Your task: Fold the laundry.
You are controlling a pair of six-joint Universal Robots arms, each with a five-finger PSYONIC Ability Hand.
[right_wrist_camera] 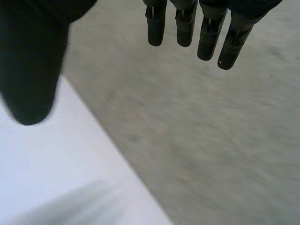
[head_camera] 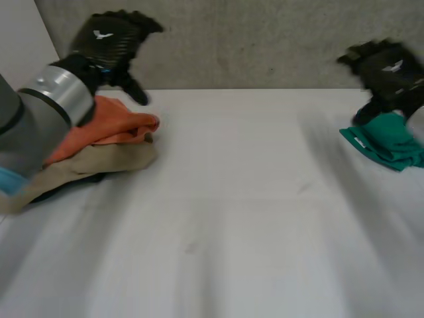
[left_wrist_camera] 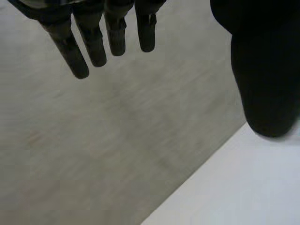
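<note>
A heap of laundry lies at the table's left: an orange cloth (head_camera: 112, 126) on top of a beige cloth (head_camera: 99, 162), with a dark one under them. My left hand (head_camera: 112, 40) hovers above and behind this heap, open, fingers (left_wrist_camera: 93, 42) straight and holding nothing. A folded green cloth (head_camera: 387, 139) lies at the table's far right. Just behind and above it is my right hand (head_camera: 387, 66), open as well, with straight fingers (right_wrist_camera: 206, 33) and nothing in its grasp.
The white table (head_camera: 232, 218) stretches wide between the two cloth groups. A grey wall (head_camera: 252, 40) runs along the table's far edge, close behind both hands. My left arm (head_camera: 40, 112) crosses over the heap.
</note>
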